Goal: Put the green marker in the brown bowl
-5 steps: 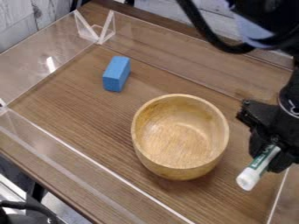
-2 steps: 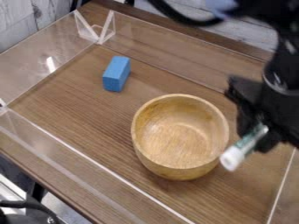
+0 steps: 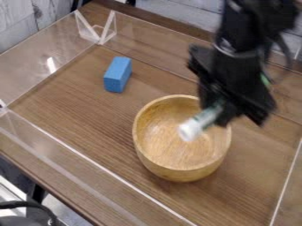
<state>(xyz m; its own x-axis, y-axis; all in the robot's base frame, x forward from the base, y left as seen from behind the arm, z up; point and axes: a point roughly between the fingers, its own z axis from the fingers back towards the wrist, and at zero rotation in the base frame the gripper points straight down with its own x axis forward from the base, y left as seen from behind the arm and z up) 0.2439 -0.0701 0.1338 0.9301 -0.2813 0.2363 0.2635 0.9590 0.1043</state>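
Holding the green marker (image 3: 200, 124) over the brown bowl (image 3: 181, 138), the gripper (image 3: 220, 111) stays clenched on its barrel.

The marker hangs tilted, white lower end (blurred) above the bowl's right inner side, clear of the wood. A blue block (image 3: 117, 74) lies far-left on the wooden table (image 3: 71, 124), well apart from the bowl.

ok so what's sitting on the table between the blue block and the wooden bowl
Nothing: in the camera view only bare wood table lies between the blue block and the brown bowl.
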